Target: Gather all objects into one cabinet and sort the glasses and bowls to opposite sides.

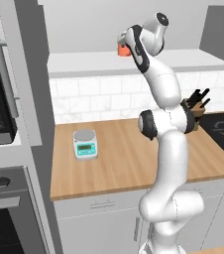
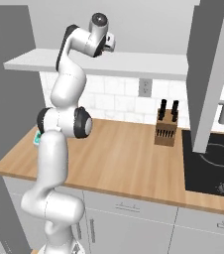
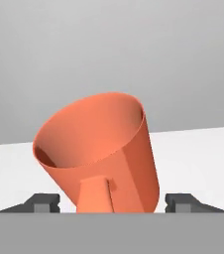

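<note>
Orange mug [image 3: 101,154] on cabinet shelf [image 1: 134,63], straddled by spread, unclenched gripper [image 3: 112,202] fingers; gathering apparently barely begun.

Wooden counter [image 1: 119,158] ran over grey base units [image 2: 134,218]. White tile backsplash [image 1: 99,96] stood behind the counter, with a wall outlet [image 2: 144,87] set in it. Black cooktop [image 2: 210,163] lay at the counter's right end; knife block [image 2: 165,127] just beside it. Kitchen scale [image 1: 84,144] sat toward the counter's left. Oven [image 1: 5,218] stood left of the counter.
</note>
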